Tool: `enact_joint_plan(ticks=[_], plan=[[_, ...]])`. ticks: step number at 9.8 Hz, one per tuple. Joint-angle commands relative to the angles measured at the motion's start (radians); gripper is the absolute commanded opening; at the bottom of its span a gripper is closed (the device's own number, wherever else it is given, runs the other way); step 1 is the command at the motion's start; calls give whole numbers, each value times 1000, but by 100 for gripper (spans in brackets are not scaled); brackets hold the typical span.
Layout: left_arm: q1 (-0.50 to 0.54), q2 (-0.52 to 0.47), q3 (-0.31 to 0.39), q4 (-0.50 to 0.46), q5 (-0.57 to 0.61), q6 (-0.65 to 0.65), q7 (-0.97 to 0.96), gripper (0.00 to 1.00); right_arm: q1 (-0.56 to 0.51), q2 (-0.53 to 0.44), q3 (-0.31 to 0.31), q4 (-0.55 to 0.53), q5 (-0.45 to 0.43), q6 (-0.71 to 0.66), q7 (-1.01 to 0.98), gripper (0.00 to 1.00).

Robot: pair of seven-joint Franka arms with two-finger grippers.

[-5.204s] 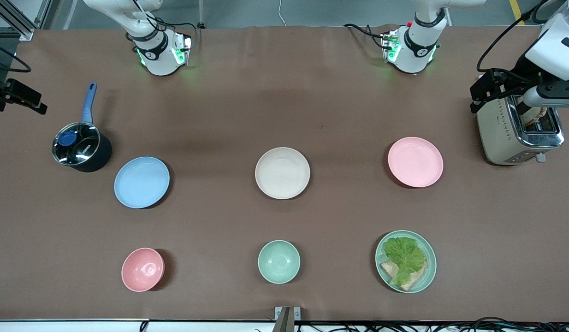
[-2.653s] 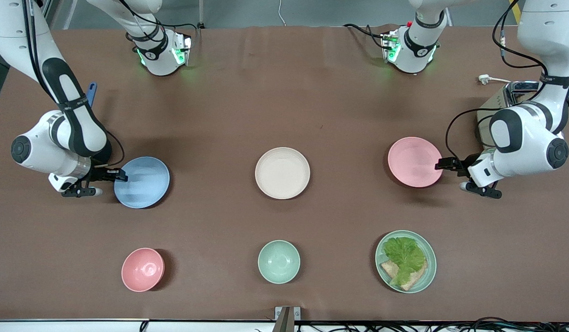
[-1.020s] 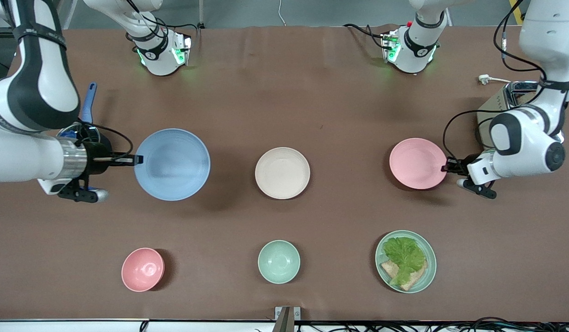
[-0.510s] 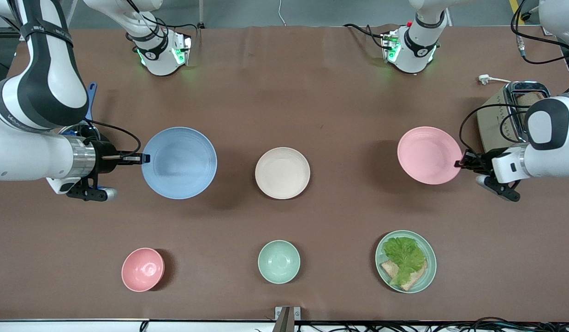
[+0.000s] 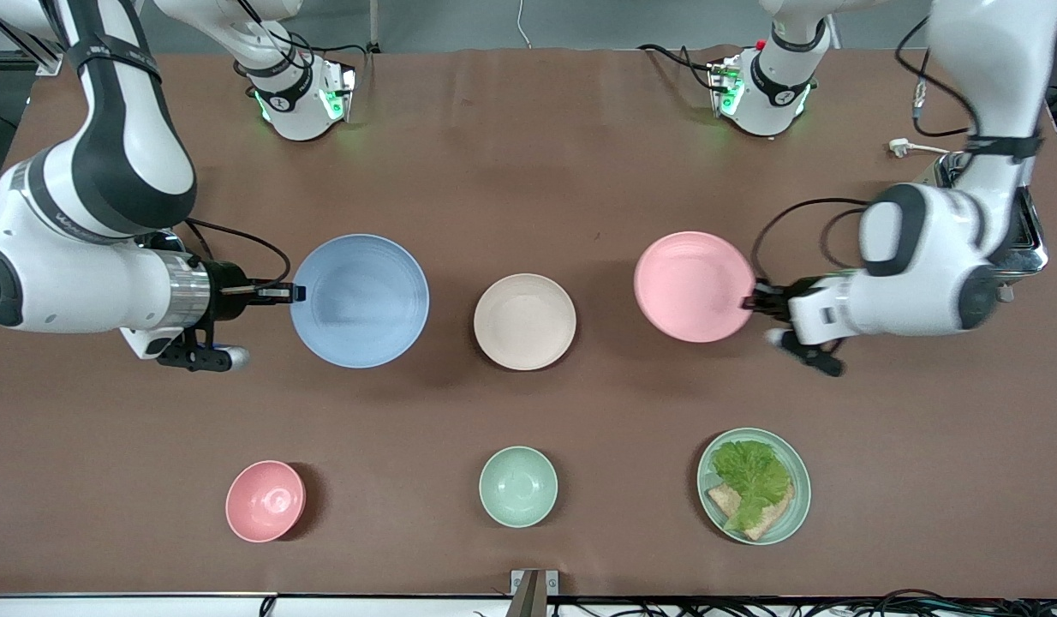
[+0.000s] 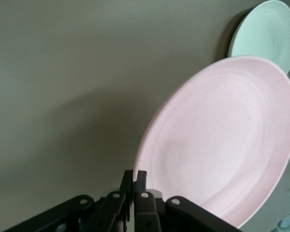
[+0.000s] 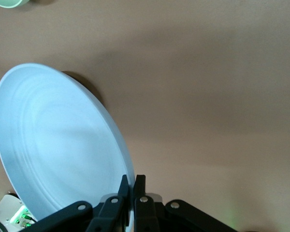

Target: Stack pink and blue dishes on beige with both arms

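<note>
The cream-beige plate (image 5: 524, 321) lies flat at the table's middle. My right gripper (image 5: 293, 293) is shut on the rim of the light blue plate (image 5: 359, 300), which hangs above the table beside the beige plate, toward the right arm's end. In the right wrist view the blue plate (image 7: 58, 145) fills one side, its rim pinched in my right gripper (image 7: 134, 182). My left gripper (image 5: 749, 302) is shut on the rim of the pale pink plate (image 5: 693, 286), held in the air toward the left arm's end. The pink plate (image 6: 222, 140) sits in my left gripper (image 6: 135, 178).
A small pink bowl (image 5: 265, 500), a mint-green bowl (image 5: 518, 486) and a mint-green plate (image 5: 754, 485) with lettuce and bread stand nearer the front camera. A toaster (image 5: 1021, 244) shows partly under the left arm. A mint-green dish (image 6: 264, 34) shows past the pink plate.
Both plates left the table and moved toward the beige plate. In the last half second the pink plate travelled much farther toward the middle; the blue one moved a little.
</note>
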Motion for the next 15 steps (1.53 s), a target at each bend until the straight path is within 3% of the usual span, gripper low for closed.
enact_joint_plan(ticks=[1,3,7,10,12,13,14,15], plan=[[-152,75,5,-16,-4,135,-214,1,25,-23,2,-52,21,51,44,1],[-257,131,5,-16,-2,267,-373,1,59,-45,2,-115,21,120,69,2],[-405,253,13,7,18,525,-570,1,62,-59,99,-229,21,284,159,2],[-458,323,26,92,21,540,-660,6,64,-63,114,-273,19,332,161,2],[-454,322,36,93,22,537,-659,16,67,-66,141,-342,19,405,169,2],[-457,319,60,107,45,534,-659,46,67,-65,168,-377,19,469,191,2],[-452,307,62,112,120,534,-667,99,68,-62,203,-411,19,532,222,2],[-436,266,62,110,177,528,-686,100,70,-57,230,-442,19,603,242,2]])
